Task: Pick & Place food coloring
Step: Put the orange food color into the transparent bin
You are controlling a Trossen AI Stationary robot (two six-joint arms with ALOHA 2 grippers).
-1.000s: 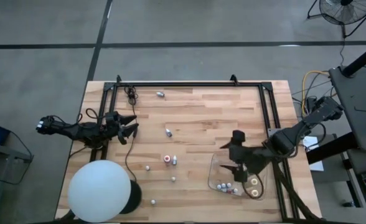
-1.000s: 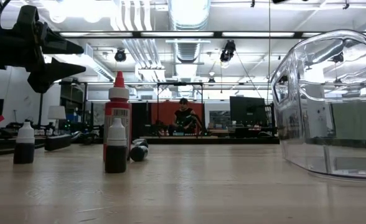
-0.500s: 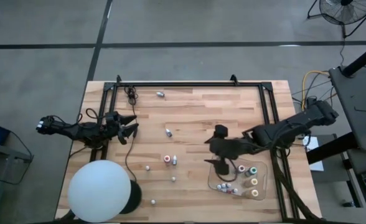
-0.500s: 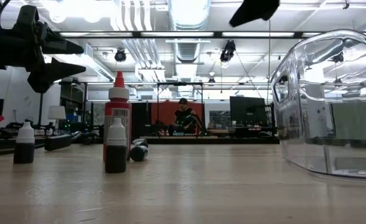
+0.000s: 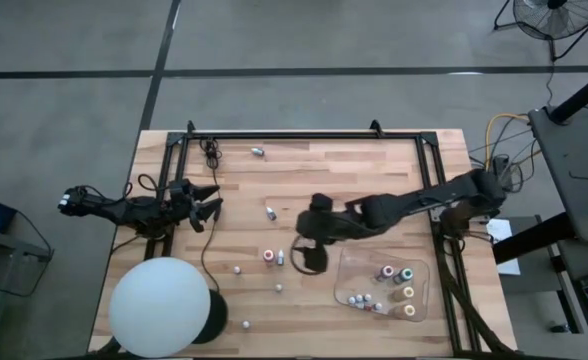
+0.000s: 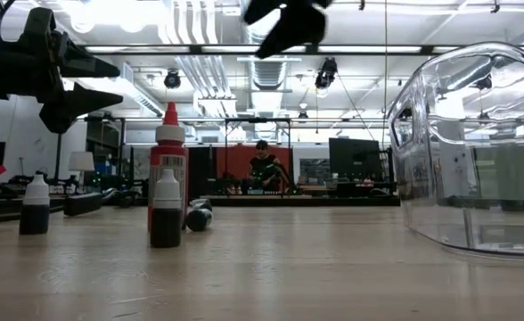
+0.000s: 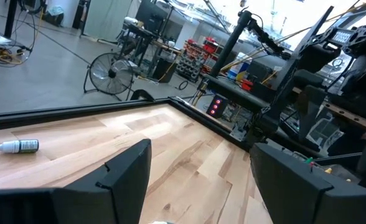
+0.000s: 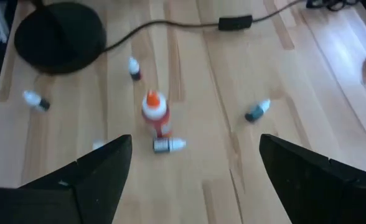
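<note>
Several food coloring bottles (image 5: 268, 257) remain loose mid-table; others sit in the clear tray (image 5: 421, 313). We judge the reach step: right gripper (image 5: 305, 245), fingers spread and empty, hovers near the upright red-capped bottle (image 8: 154, 113), its long axis vertical. Next: descend, straddle, close. Left gripper (image 5: 206, 203) waits open.

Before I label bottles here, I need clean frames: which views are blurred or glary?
Right wrist view: motion-smeared, red-capped bottle soft. Low view: ceiling lights glare, near bottles backlit dark, tray shows reflections. High view: even and sharp. Left wrist view: own fingers dark.
</note>
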